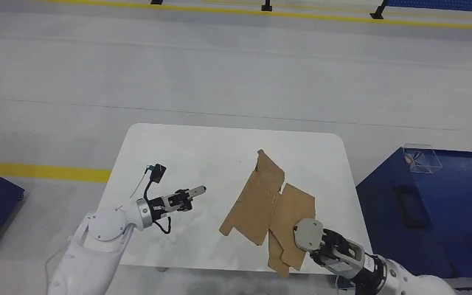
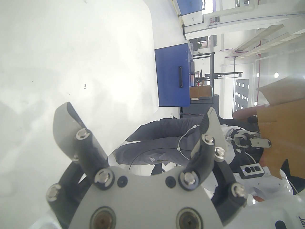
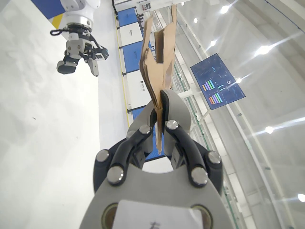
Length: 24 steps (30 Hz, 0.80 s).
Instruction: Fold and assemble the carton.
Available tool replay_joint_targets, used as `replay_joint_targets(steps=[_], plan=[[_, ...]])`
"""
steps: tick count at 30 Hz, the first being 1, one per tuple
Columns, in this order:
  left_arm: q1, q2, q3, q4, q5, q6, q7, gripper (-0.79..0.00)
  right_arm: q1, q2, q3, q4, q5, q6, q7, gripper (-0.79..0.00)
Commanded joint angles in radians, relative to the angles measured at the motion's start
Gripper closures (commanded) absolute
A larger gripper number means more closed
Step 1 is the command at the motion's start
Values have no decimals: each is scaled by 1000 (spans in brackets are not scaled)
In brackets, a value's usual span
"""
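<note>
Right fingers point(image 3: 175, 110): pinched tight on one edge of flattened carton point(image 3: 156, 70), sheet standing out beyond the tips, held up over the surface point(image 1: 184, 155), probably to leave the flaps free for folding. Left fingers point(image 2: 69, 120): spread wide, empty, near carton, not touching

Top cam: overhead, looks down on the table point(image 1: 192, 155), mid range. Left wrist cam: just behind left gripper point(image 2: 140, 113), faces across the table at right gripper point(image 3: 159, 106). Right wrist cam: just behind its gripper, faces across and up. All three share the carton point(image 1: 258, 199).
</note>
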Motion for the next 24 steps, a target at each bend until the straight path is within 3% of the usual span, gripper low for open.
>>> replay_joint_targets(steps=[1, 5, 9, 12, 15, 21, 24], plan=[[0, 0, 0, 0, 0, 0, 0, -785, 5, 1, -24, 0, 9, 10, 13, 0], [0, 0, 0, 0, 0, 0, 0, -785, 31, 1, -28, 0, 255, -120, 23, 0], [0, 0, 0, 0, 0, 0, 0, -785, 82, 6, 40, 0, 655, -415, 60, 0], [0, 0, 0, 0, 0, 0, 0, -785, 101, 13, 91, 0, 996, -648, 157, 0], [0, 0, 0, 0, 0, 0, 0, -785, 102, 28, 82, 43, 1342, -792, 326, 0], [0, 0, 0, 0, 0, 0, 0, -785, 190, 121, -129, 127, 2049, -792, 901, 0], [0, 0, 0, 0, 0, 0, 0, -785, 253, 165, -252, 222, 2473, -772, 1164, 0]])
